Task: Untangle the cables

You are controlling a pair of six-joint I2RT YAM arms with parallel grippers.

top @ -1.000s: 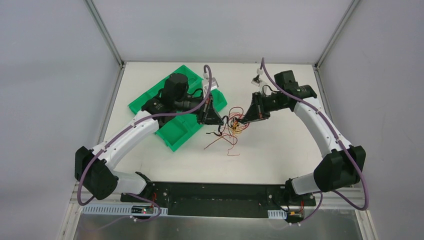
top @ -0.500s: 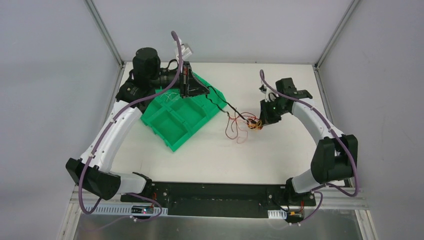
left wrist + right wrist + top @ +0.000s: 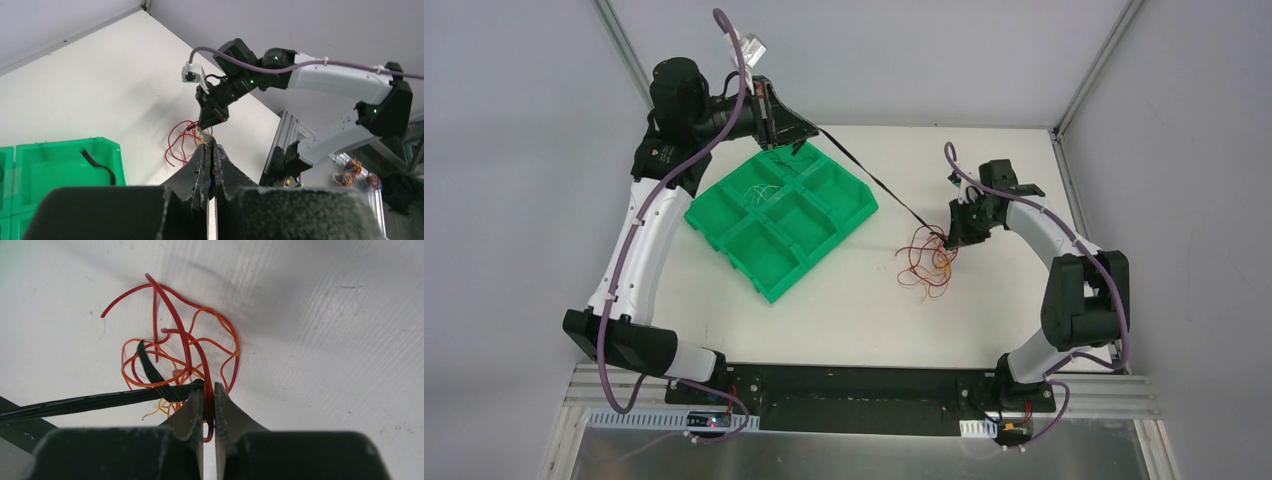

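Found left tool (image 3: 796, 140) clenched on black cable (image 3: 874, 186), stretched taut above green tray (image 3: 774, 285). Noted right tool (image 3: 946, 238) low on bench (image 3: 844, 320), clamped on red cable (image 3: 182, 340) within tangle (image 3: 927, 265).

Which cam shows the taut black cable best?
Top external: the black cable shows full length, stretched from left gripper to right gripper. Right wrist shows only its end by the tangle; left wrist sees it end-on, barely.

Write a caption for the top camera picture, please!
Left gripper pulls a black cable taut from the red-orange tangle pinched by the right gripper, beside a green tray.
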